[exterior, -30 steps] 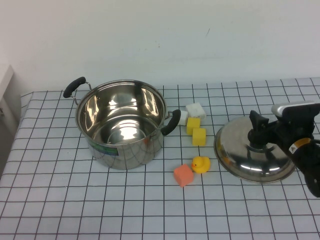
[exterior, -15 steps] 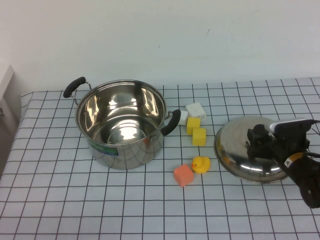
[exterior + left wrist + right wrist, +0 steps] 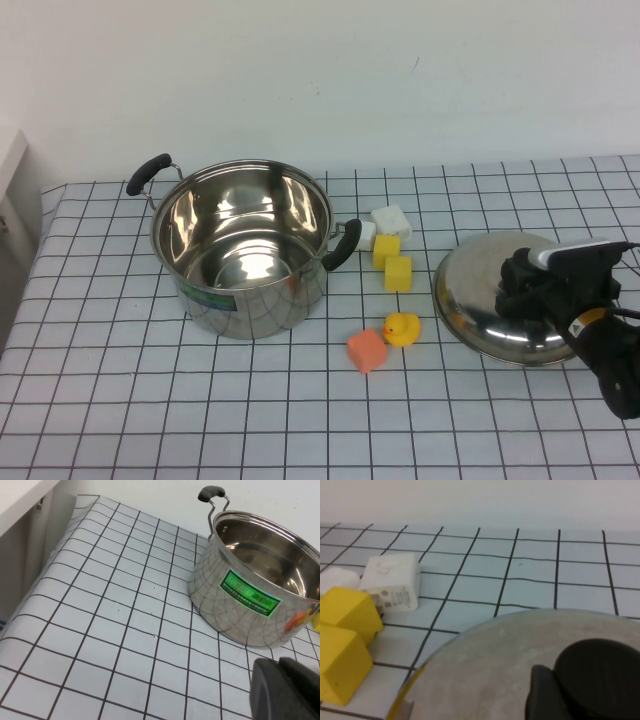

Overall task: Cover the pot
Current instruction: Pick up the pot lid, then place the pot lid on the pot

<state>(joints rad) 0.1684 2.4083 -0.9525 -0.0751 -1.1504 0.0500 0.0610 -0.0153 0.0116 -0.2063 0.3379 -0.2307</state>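
R gripper [image 3: 522,283] lower, fingers round lid [image 3: 500,300] knob | L gripper [image 3: 287,690] fingers unclear | pot [image 3: 243,250] same

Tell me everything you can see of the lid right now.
The lid is a domed, shiny steel disc with a black knob on top. It lies dome-up on the checked table, on the robot's right, apart from the open pot and not covering it. The right gripper sits at the knob, apparently gripping it. The yellow duck and yellow blocks lie just off its rim toward the pot. The left gripper is far off, near the pot.
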